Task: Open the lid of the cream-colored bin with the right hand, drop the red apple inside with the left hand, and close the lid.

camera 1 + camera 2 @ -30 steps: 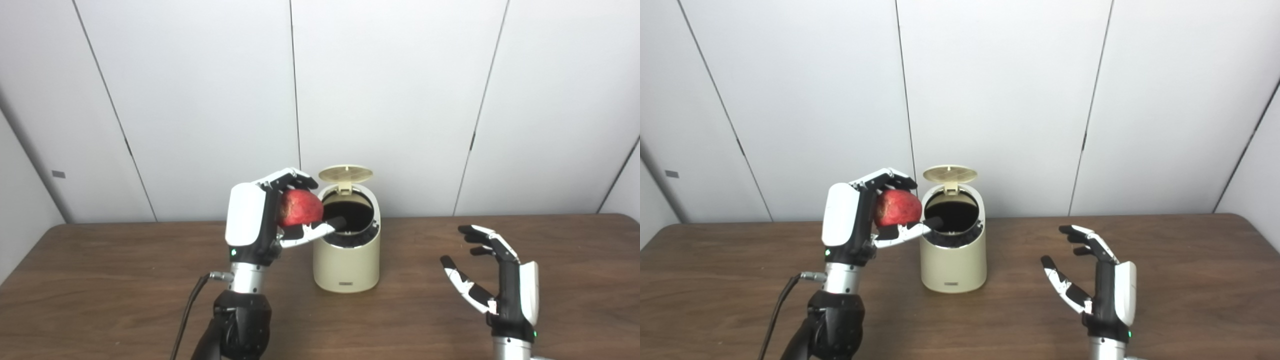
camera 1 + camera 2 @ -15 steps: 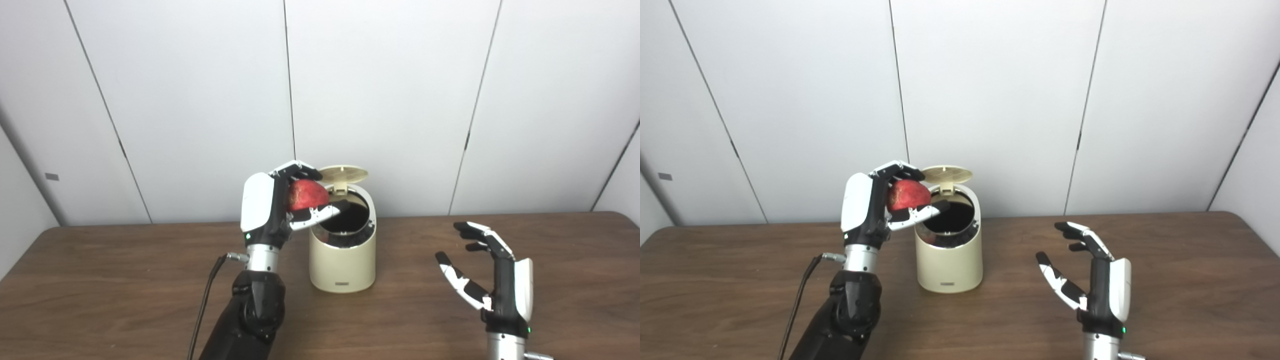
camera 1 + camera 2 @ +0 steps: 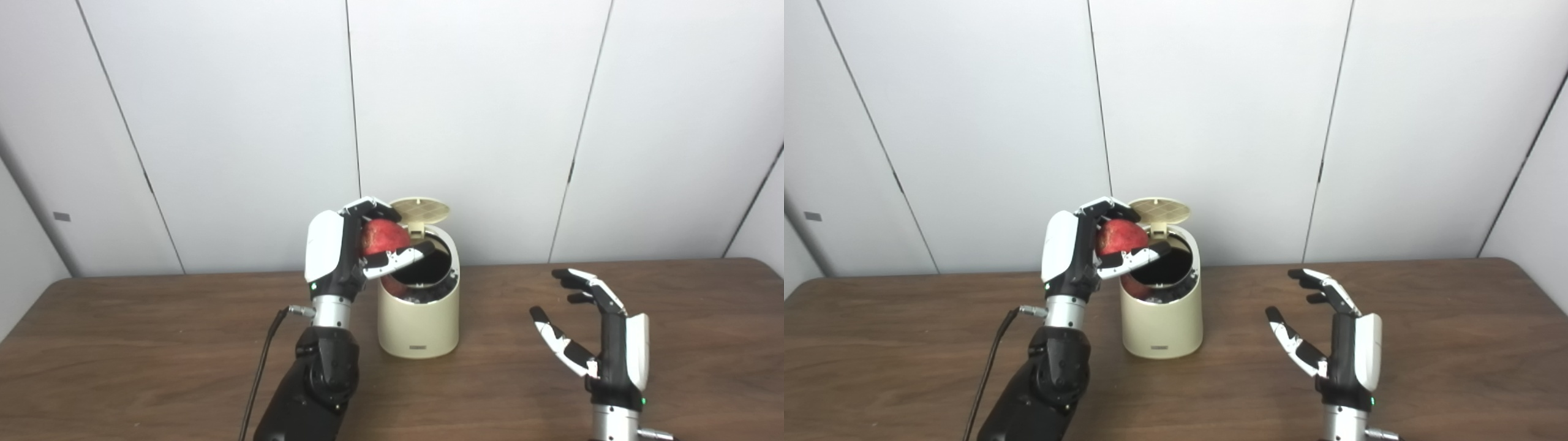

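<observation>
- over the last second i carried the apple, pinched in my left hand, from beside the bin up to its left rim, at frame centre.
- the thumb already reached over the dark opening, so i judged release was close, though the apple sat only partly over the mouth.
- the lid stood open behind, just beside my fingers.
- my right hand waited spread and empty at lower right, well apart, with bare table between it and the bin.
</observation>
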